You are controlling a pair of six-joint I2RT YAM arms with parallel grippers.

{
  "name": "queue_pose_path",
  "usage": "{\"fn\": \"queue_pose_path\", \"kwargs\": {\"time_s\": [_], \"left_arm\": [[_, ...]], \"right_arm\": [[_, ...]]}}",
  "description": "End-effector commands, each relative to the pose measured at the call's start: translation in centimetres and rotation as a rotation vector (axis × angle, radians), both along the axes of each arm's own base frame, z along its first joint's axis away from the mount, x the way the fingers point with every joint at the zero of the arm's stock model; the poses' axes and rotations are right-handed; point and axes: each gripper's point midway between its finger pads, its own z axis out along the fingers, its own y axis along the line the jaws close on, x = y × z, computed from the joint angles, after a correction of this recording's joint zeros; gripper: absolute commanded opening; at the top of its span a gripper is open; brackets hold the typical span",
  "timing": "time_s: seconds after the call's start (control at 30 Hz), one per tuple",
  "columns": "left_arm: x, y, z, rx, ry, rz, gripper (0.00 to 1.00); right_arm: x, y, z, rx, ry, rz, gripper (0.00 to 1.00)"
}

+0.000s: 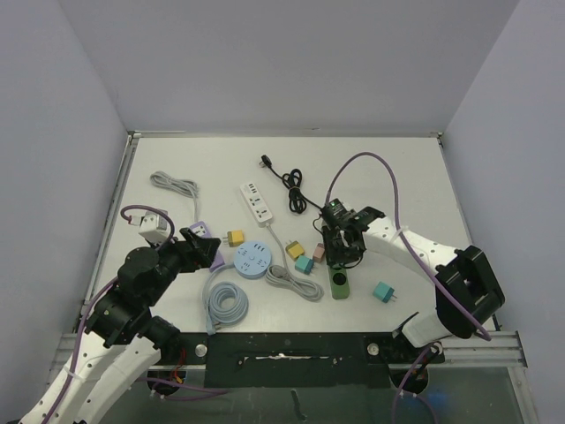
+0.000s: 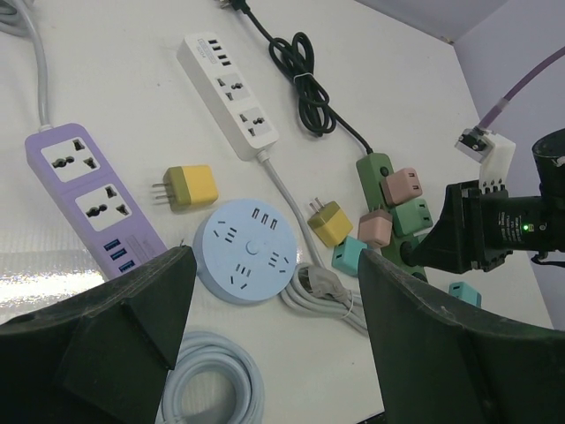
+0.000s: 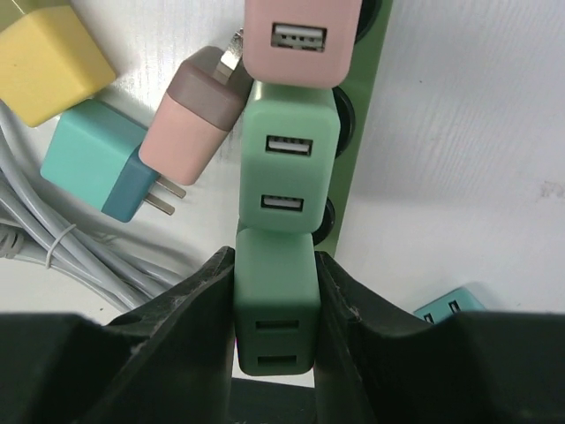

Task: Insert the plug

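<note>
Plug (image 3: 275,309), dark green, sits clenched between the fingers of the right hand (image 3: 274,261). It is directly over the green strip (image 3: 357,132), next in line after a pale-green adapter (image 3: 290,159) and a pink adapter (image 3: 300,35) that look seated on that strip. Whether its prongs are home I cannot tell; I'd judge the final push and the release remain. The right wrist view shows the grip plainly, while the top view hides the plug beneath the hand. The left hand (image 2: 275,258), well left of the strip, hangs released and holds nothing.
</note>
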Motion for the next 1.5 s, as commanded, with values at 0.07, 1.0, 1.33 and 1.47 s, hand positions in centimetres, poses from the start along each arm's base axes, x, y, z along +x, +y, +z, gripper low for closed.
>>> {"fn": "queue_pose_path", "kwargs": {"time_s": [0.07,1.0,1.33,1.47], "left_arm": [[0.3,0.2,1.1,-0.012,-0.039,0.015,0.73],[0.4,0.3,0.8,0.0,-0.027,0.022,0.73],[0.5,0.2,0.7,0.0,-0.025,0.02,0.73],[0.5,0.2,0.7,-0.003,-0.025,0.019,0.73]], "right_arm": [[0.6,0.1,-1.1,-0.005,0.005,0.002,0.05],[-0.8,-0.5,-7.7,-0.08,0.064,-0.006,0.0],[2.3,0.7,0.6,-0.014,-0.147,-0.08,0.49],[2.5,0.8,2.7,0.006,-0.172,-0.086,0.51]]}}
